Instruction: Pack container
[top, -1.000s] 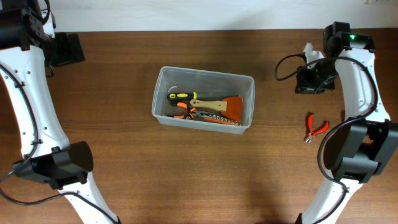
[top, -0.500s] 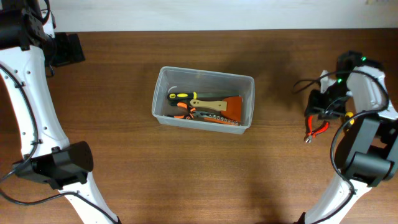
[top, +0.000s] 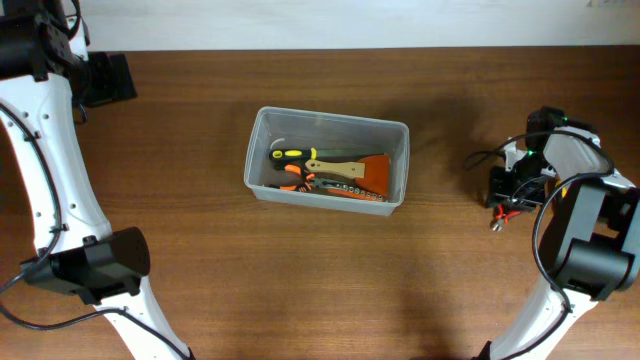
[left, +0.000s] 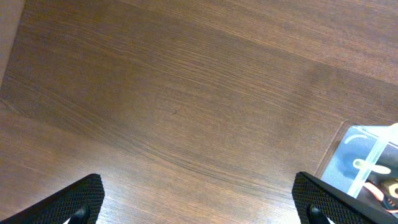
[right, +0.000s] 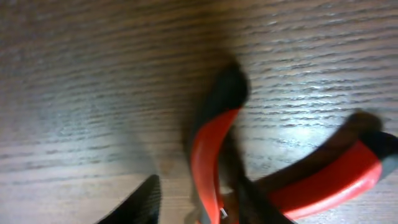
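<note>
Right gripper now down at the pliers; container sits mid-table.
A second ago the right arm hung high at the far right edge. It has since dropped onto the red-handled pliers, well apart from the container. Its jaws have not yet closed. Left gripper spread wide over bare table, idle. The pliers and a yellow item are still outside the container, so a pick seems imminent.

Clear, see-through plastic rectangular bin with rounded corners and a rim: upright, open-topped, near the middle of the brown wooden surface, long sides slightly skewed. Inside lie a yellow-and-black-handled tool, a wooden-handled orange-bladed scraper and orange-handled tools.
</note>
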